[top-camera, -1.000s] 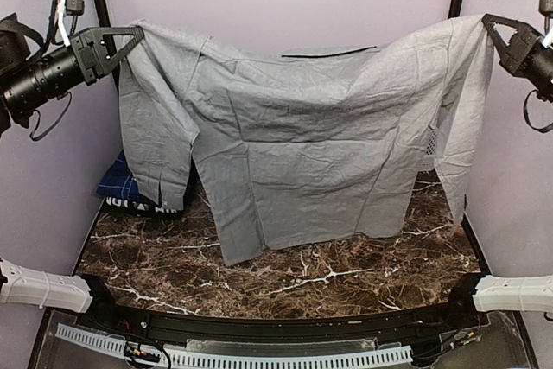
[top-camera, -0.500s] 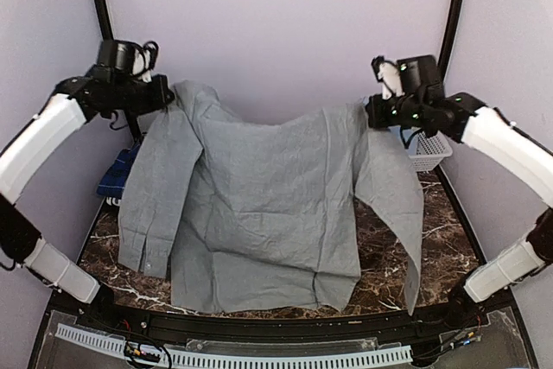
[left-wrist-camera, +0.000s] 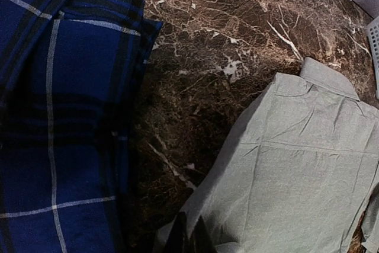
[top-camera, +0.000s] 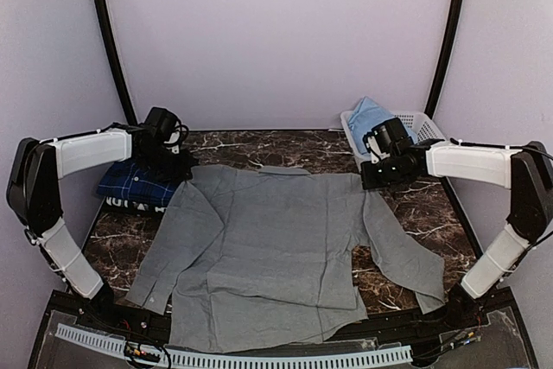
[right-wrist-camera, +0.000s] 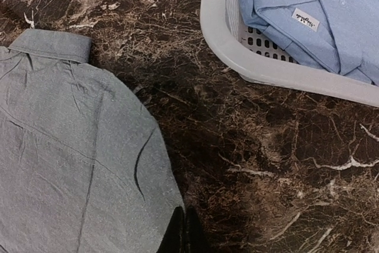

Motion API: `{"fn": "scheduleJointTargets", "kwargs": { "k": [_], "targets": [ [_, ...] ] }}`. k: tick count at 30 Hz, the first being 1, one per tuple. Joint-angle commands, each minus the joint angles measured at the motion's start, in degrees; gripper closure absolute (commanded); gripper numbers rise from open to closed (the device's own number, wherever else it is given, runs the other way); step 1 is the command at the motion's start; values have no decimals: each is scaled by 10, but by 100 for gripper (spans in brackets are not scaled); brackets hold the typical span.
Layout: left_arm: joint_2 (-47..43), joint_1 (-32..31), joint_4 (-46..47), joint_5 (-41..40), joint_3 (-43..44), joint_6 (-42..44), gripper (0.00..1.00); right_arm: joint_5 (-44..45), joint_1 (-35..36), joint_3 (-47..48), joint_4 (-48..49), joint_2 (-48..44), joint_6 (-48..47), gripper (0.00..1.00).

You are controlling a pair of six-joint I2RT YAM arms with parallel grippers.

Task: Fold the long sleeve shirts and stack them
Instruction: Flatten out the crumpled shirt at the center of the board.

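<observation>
The grey shirt (top-camera: pixel 276 257) lies spread flat on the marble table, collar at the back, sleeves angled out to both sides. My left gripper (top-camera: pixel 183 168) is shut on its left shoulder edge (left-wrist-camera: pixel 195 217). My right gripper (top-camera: pixel 366 179) is shut on its right shoulder edge (right-wrist-camera: pixel 172 211). The navy plaid shirt (top-camera: pixel 130 183) lies folded at the left, also large in the left wrist view (left-wrist-camera: pixel 53 117). The light blue shirt (top-camera: pixel 370 114) lies in the white basket and shows in the right wrist view (right-wrist-camera: pixel 308 16).
The white lattice basket (top-camera: pixel 415 131) stands at the back right, its rim close to my right gripper (right-wrist-camera: pixel 237 51). The grey shirt's hem hangs over the table's near edge. Dark marble (top-camera: pixel 259 146) shows behind the collar.
Both arms have come down and forward from holding the grey shirt high in the air. The shirt now lies flat on the table. Both grippers still pinch its shoulders.
</observation>
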Motion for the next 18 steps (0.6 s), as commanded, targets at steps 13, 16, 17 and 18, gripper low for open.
{"fn": "scheduleJointTargets", "kwargs": {
  "k": [13,16,17,18],
  "targets": [
    [-24,-3,28,43,-33,-16,100,46,36,33,-7,-22,23,45],
    [-21,-5,37,60,-45,-19,100,15,70,34,23,-25,49,42],
    [-20,-6,37,61,-45,-19,100,2,78,37,33,-15,60,46],
    [-17,-7,37,65,-47,-20,100,-13,86,41,50,-3,68,49]
  ]
}}
